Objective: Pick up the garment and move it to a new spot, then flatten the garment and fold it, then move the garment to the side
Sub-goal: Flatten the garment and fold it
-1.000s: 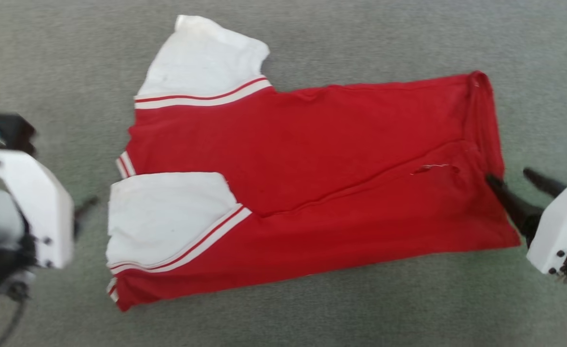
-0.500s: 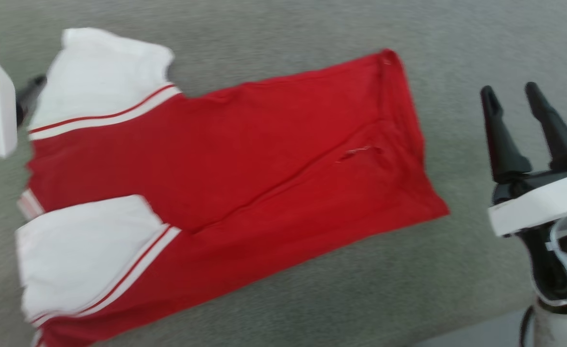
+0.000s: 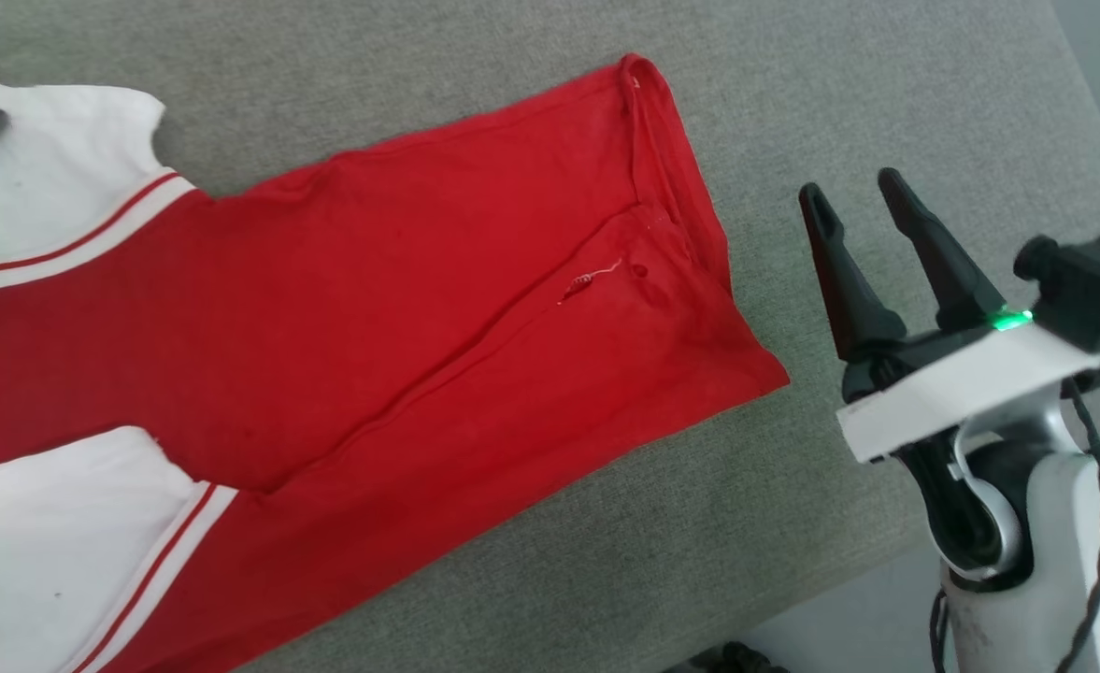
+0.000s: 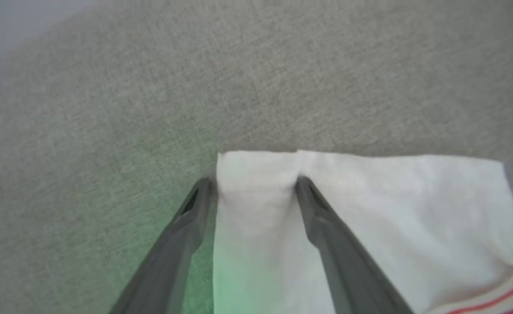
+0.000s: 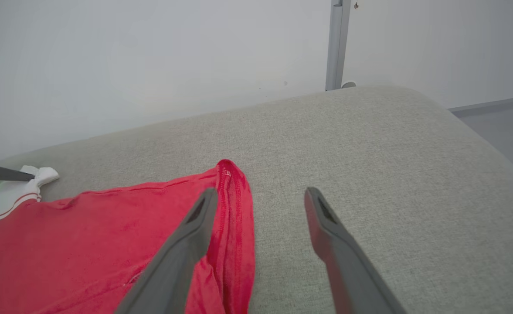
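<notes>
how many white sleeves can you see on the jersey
2. The upper sleeve lies at the head view's top left, the left pincer open at its edge. The lower sleeve lies at the bottom left. Both are cut off by that view's border.

The table [image 3: 886, 112], covered in grey woven fabric and rounded at its far right corner, carried the garment [image 3: 372, 299], which lay flat with a plain red side up. Its hem end pointed toward the right edge, stopping well short of it, and its white sleeves lay toward the left.
</notes>
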